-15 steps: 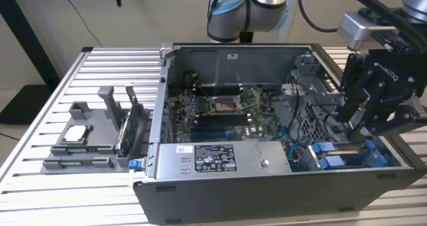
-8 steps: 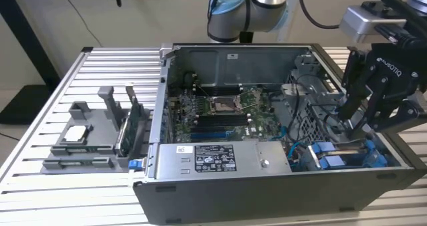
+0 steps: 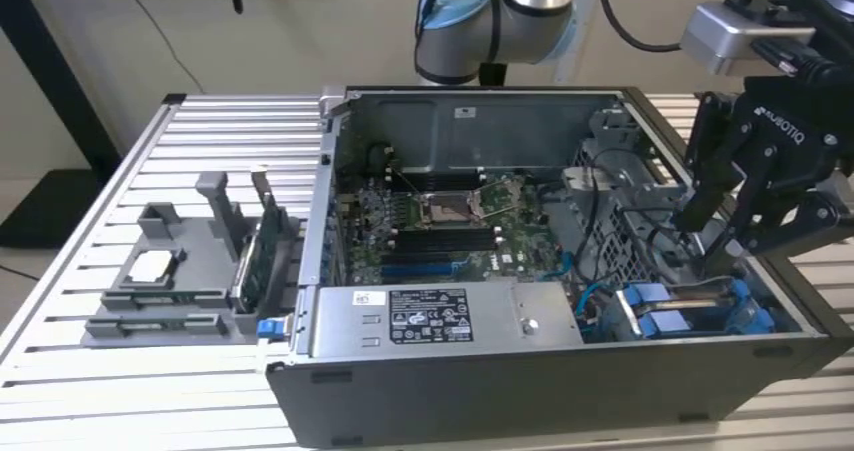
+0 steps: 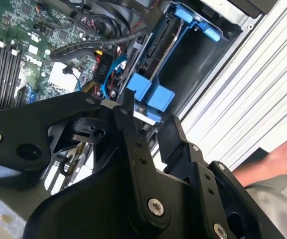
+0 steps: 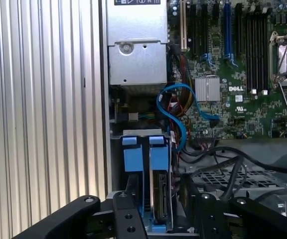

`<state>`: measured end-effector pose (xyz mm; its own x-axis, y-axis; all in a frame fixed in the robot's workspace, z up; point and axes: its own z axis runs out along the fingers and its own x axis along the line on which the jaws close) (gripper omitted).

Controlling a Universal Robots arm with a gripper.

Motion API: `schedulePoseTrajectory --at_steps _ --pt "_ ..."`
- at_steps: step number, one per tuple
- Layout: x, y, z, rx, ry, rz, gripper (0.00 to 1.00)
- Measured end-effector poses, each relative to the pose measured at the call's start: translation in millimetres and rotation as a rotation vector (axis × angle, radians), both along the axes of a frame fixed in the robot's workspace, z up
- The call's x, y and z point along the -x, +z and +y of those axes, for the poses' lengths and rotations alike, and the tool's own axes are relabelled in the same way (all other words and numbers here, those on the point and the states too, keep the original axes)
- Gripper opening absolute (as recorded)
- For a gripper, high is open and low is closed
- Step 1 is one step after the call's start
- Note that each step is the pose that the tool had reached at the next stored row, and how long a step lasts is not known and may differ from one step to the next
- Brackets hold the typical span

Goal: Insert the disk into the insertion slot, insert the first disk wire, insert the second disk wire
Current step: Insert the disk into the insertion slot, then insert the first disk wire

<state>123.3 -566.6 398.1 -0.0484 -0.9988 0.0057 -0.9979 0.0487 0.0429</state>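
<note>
Disk [image 5: 159, 191], in blue carrier [image 5: 136, 159], seated on edge in insertion slot [image 5: 114, 159]; gripper [image 5: 166, 201] above it, spread apart, clamping nothing. Likely rigid, dense, shock-sensitive: take hold across flat carrier sides.

One gripper [image 4: 149, 113], one computer case [image 3: 534, 391], one power supply [image 3: 441, 316], one motherboard [image 3: 454, 206].
</note>
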Motion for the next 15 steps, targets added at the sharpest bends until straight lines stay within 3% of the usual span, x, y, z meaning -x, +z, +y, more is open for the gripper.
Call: schedulePoseTrajectory --at_steps 4,10,13,15 --pt "-1.8 -0.1 8.0 -0.0001 0.000 0.0000 0.47" --pt "-5.6 0.0 15.8 0.0000 0.000 0.0000 0.47" --pt "-6.3 1.8 18.0 0.0003 0.000 -0.0001 0.47" --pt "-6.5 7.0 18.1 0.0000 0.000 0.0010 0.47"
